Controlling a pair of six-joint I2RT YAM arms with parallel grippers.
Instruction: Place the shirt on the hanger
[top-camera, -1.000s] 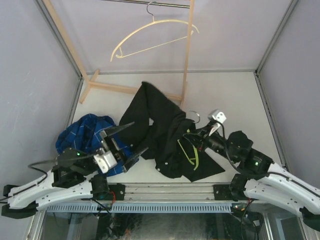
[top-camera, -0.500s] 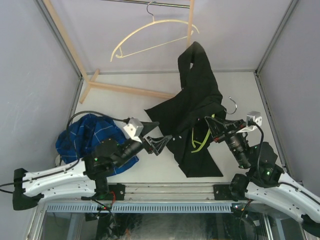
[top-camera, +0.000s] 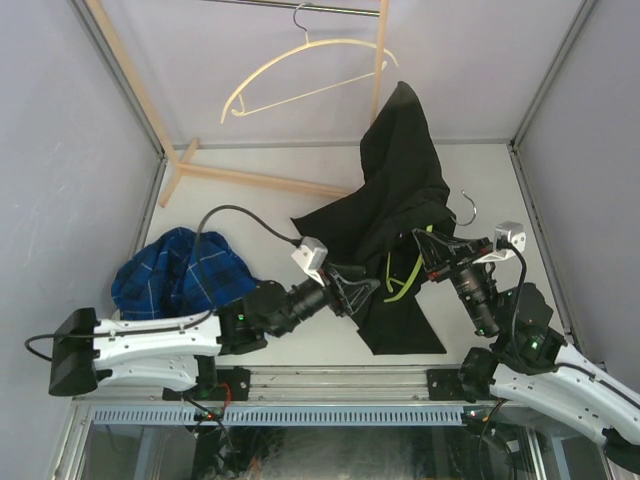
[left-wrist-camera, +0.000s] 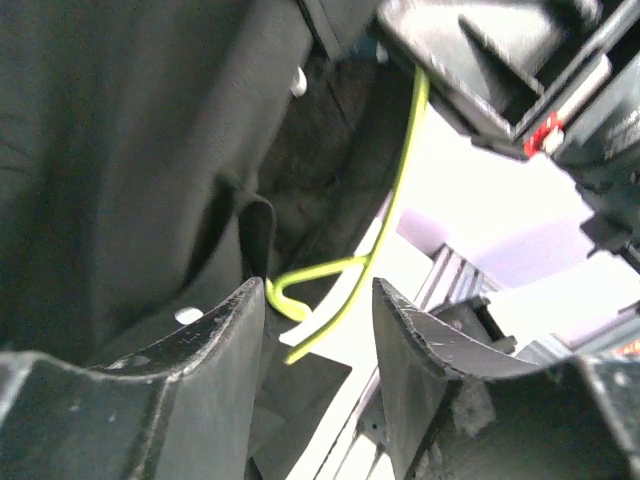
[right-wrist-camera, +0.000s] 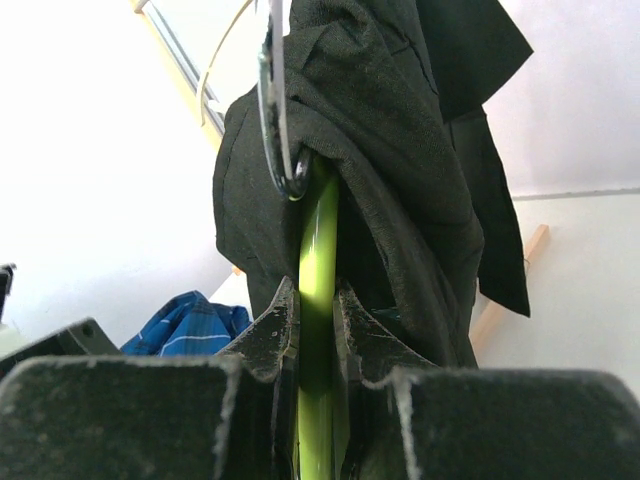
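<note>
Right gripper (right-wrist-camera: 318, 295) is clamped on the green hanger (right-wrist-camera: 318, 235), holding it up over the table (top-camera: 250, 205) with the black shirt (top-camera: 400, 175) draped on it, and I see my left gripper (left-wrist-camera: 318, 292) with jaws apart just beside the shirt's lower folds.

Left tool (top-camera: 362, 288) now up against the raised shirt (top-camera: 400, 180), jaws narrower.

1. The shirt (top-camera: 400, 190) is plain black, with pale buttons.
2. The hanger (right-wrist-camera: 319, 260) is lime green.
3. The plaid cloth (top-camera: 185, 278) at lower left is blue.
4. The upper hanger (top-camera: 320, 42) is cream.
</note>
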